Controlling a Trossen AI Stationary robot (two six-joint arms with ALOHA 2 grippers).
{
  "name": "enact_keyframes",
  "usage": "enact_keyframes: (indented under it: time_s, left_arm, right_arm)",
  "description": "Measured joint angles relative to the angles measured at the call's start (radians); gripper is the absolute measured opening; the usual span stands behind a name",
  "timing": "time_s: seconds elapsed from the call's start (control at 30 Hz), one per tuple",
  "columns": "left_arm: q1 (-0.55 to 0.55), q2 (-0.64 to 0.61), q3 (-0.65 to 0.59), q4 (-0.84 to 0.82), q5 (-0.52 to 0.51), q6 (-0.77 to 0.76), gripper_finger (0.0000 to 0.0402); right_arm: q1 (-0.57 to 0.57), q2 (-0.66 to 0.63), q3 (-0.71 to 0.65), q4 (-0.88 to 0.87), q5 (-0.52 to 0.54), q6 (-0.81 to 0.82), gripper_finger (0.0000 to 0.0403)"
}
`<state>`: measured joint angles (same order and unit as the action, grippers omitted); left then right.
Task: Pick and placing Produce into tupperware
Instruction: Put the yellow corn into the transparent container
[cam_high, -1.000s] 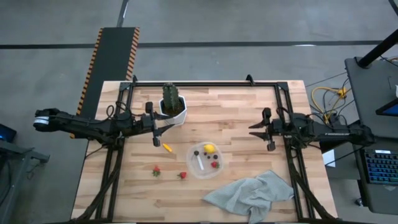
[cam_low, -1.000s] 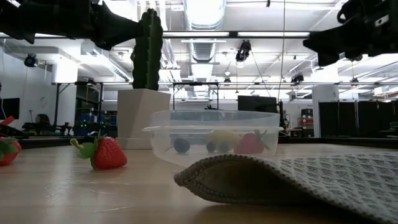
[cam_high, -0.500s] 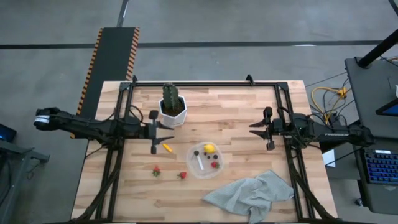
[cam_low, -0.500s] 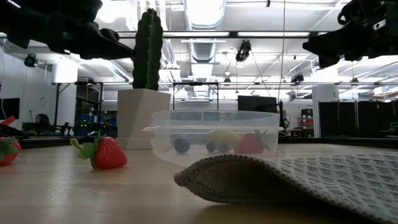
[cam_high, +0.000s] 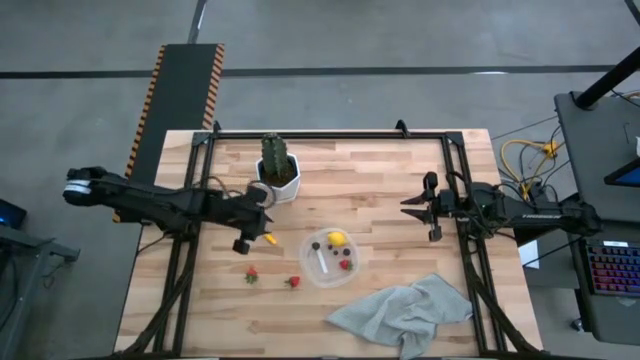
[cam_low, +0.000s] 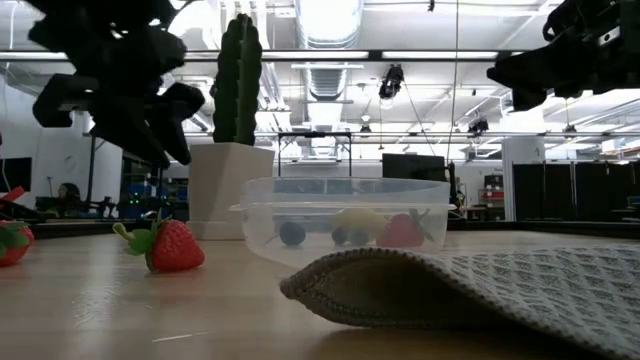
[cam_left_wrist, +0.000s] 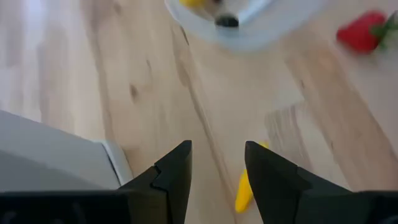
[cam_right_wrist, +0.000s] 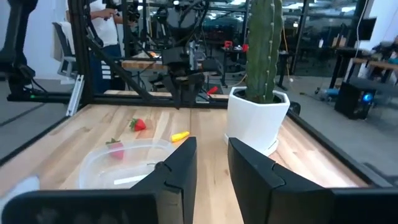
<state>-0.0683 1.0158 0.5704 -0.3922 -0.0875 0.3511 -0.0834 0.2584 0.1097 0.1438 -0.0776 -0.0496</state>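
Note:
My left gripper (cam_high: 252, 236) is open and slants down over the wood just left of a small orange-yellow carrot piece (cam_high: 268, 238). In the left wrist view the carrot piece (cam_left_wrist: 244, 193) lies beside one finger, untouched. The clear tupperware (cam_high: 332, 257) sits on the table at its middle with a yellow lemon (cam_high: 337, 238), a strawberry (cam_high: 345, 264) and dark berries (cam_high: 316, 244) inside. Two strawberries (cam_high: 251, 273) (cam_high: 293, 282) lie on the wood nearer the front. My right gripper (cam_high: 416, 207) hovers level at the right, narrowly open and holding nothing.
A green cactus in a white pot (cam_high: 278, 175) stands just beyond my left gripper. A grey-green cloth (cam_high: 405, 312) lies crumpled at the front right. Black frame rails (cam_high: 460, 170) run along the table's sides. People and equipment (cam_right_wrist: 106, 25) show in the room behind.
My left gripper has tipped from level to pointing steeply down and has sunk toward the carrot piece, shifting slightly toward the near edge. Nothing on the table has moved.

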Motion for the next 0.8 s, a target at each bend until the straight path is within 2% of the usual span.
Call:
enact_keyframes:
  time_s: [0.17,0.3,0.5,0.8]
  left_arm:
    - [0.001,0.148,0.118,-0.157,0.038,-0.004,0.0135]
    - [0.000,0.251,0.172,-0.220,0.057,-0.003,0.0135]
    - [-0.019,0.367,0.199,-0.234,0.062,-0.003,0.0135]
    - [-0.039,0.454,0.217,-0.245,0.059,-0.003,0.0135]
  right_arm:
    - [0.000,0.000,0.000,0.020,0.000,-0.022,0.0079]
    - [0.000,0.000,0.000,0.056,0.000,-0.059,0.0077]
    - [0.000,0.000,0.000,0.055,0.000,-0.059,0.0083]
    - [0.000,0.000,0.000,0.055,0.000,-0.056,0.0077]
